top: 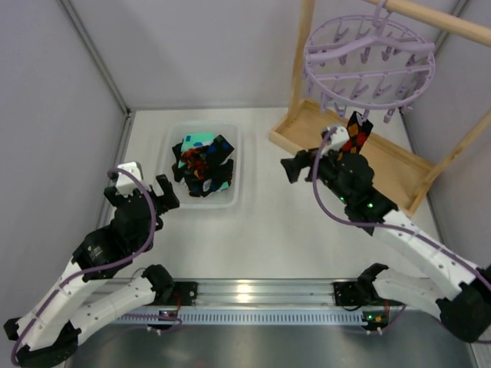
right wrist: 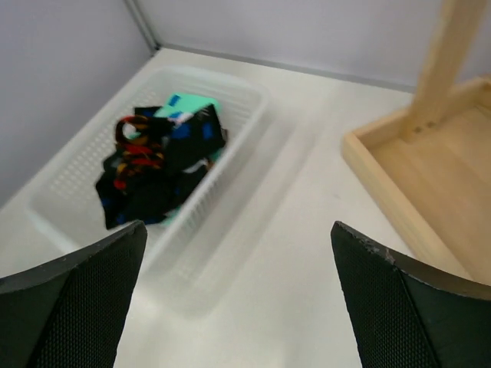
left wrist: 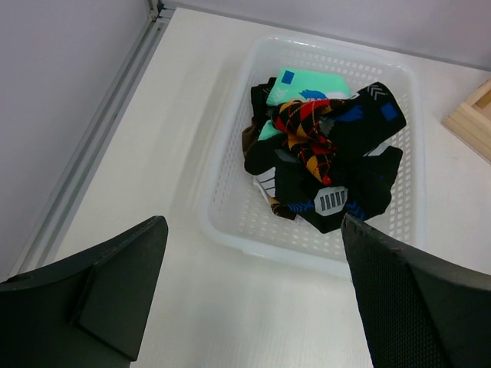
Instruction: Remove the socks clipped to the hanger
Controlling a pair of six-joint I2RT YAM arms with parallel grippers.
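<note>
The lavender round hanger [top: 368,65] hangs from a wooden bar at the top right. One black sock with red-orange diamonds [top: 357,134] still dangles from a clip on its near rim. Several socks [top: 203,165] lie piled in a white basket; they also show in the left wrist view [left wrist: 322,153] and the right wrist view [right wrist: 153,161]. My right gripper [top: 295,167] is open and empty, just left of and below the hanging sock, pointing toward the basket [right wrist: 238,230]. My left gripper [top: 144,188] is open and empty, left of the basket, above the table [left wrist: 253,230].
The white perforated basket [top: 173,138] sits at the centre left, its rim near my left fingers [left wrist: 261,249]. A light wooden frame with a tray base [top: 399,165] stands at the right; its post and tray show in the right wrist view [right wrist: 430,153]. Grey walls enclose the table.
</note>
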